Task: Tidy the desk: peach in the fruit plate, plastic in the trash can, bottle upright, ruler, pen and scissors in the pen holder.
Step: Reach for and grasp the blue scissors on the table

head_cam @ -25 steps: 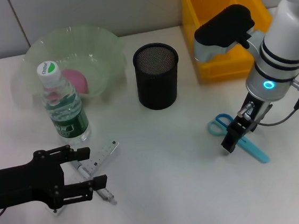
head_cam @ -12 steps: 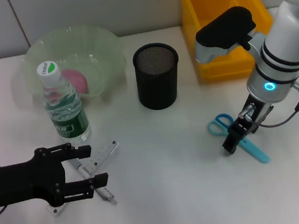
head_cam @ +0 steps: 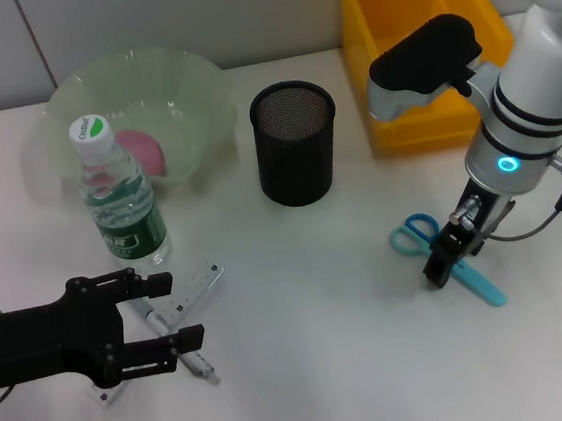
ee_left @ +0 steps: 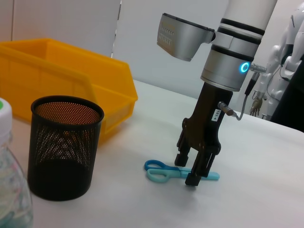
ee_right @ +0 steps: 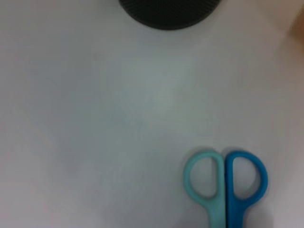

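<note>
A: Scissors [head_cam: 446, 249]?
B: Flat on the worktop [head_cam: 320, 297], right side, teal and blue handles toward the pen holder [head_cam: 296, 142]. Well apart from it, not in it.
A: Right tool [head_cam: 437, 267]?
B: Down over the scissors' blades, pointing at the worktop. In the left wrist view its fingers [ee_left: 192, 176] straddle the closed blades with a gap showing, so spread, not clamped on anything. Whether the tips touch the worktop, can't tell.
A: Right wrist view?
B: Just the two handle loops and the holder's dark rim far off. Own fingers not visible.
A: Left tool [head_cam: 161, 310]?
B: Low at the front left, lying sideways, jaws spread wide, holding nothing. Ruler [head_cam: 195, 288] and pen [head_cam: 191, 358] lie between and just past its fingers, on the worktop.
A: Bottle [head_cam: 120, 204]?
B: Upright, white and green cap on, just in front of the fruit plate [head_cam: 198, 88].
A: Peach [head_cam: 141, 151]?
B: Pink, inside the pale green fruit plate, partly behind the bottle.
A: Trash can?
B: Yellow bin [head_cam: 372, 20] at the back right, behind the right arm. Inside mostly hidden, can't tell about any plastic.
A: Holder contents?
B: Black mesh cup, upright, middle back. Interior too dark to tell.
</note>
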Controlling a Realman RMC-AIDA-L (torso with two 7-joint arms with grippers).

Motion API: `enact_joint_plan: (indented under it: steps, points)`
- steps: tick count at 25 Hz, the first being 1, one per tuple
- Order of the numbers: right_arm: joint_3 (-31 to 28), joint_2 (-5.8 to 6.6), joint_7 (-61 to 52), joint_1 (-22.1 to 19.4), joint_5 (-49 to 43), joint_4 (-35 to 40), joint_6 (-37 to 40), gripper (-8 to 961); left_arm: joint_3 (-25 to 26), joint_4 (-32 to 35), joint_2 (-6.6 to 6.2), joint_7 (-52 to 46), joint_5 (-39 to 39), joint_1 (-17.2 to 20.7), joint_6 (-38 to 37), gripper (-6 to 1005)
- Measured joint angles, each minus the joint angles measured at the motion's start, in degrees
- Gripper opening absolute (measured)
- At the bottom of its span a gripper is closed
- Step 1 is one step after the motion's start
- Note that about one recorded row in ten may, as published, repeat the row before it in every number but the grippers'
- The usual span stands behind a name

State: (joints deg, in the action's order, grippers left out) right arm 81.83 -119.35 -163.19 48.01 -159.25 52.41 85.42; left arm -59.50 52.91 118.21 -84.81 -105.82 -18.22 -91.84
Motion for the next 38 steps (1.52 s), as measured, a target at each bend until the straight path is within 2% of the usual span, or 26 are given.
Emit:
enact_joint_plan:
  steps: [2,7,10,38]
  points:
    - [0.0,0.0,0.1,0.1,0.0,-0.2,0.0,774,0.0,0.0,0.0,0.0,0.0,0.0,0.0,780]
    - [0.0,0.0,0.1,0.1,0.0,0.0,0.1,553,0.0,0.0,0.0,0.0,0.0,-0.2,0.0,780]
    - [0.0,0.0,0.2,0.1,0.0,0.0,0.3,333,0.0,0.0,0.0,-0.1,0.0,-0.3,0.1,779]
    - [1.4,0.11,0.4,0.2,-0.8,-0.4,0.1,249,0.0,0.0,0.0,-0.4,0.0,-0.8,0.1,778]
